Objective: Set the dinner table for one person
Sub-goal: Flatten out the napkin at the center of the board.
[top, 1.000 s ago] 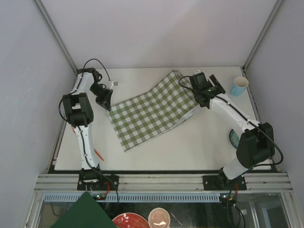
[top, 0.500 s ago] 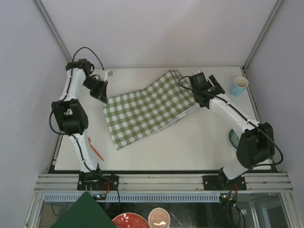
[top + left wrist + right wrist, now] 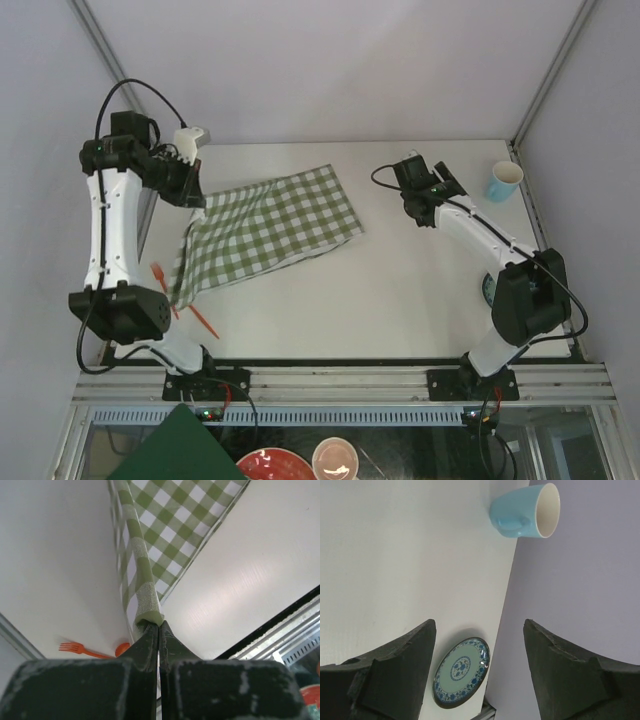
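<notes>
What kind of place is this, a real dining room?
Probably a robot test booth, not a home: a left arm and right arm bolted to a metal rail, plain walls boxing in the white table.

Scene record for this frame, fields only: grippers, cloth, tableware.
left gripper: shut on a corner of the checked cloth, held off the table
right gripper: open, empty, over the dinner table
checked cloth: rest draped on the table's left half
blue cup: upright, far right corner
patterned plate: right edge
orange fork: left edge
</notes>
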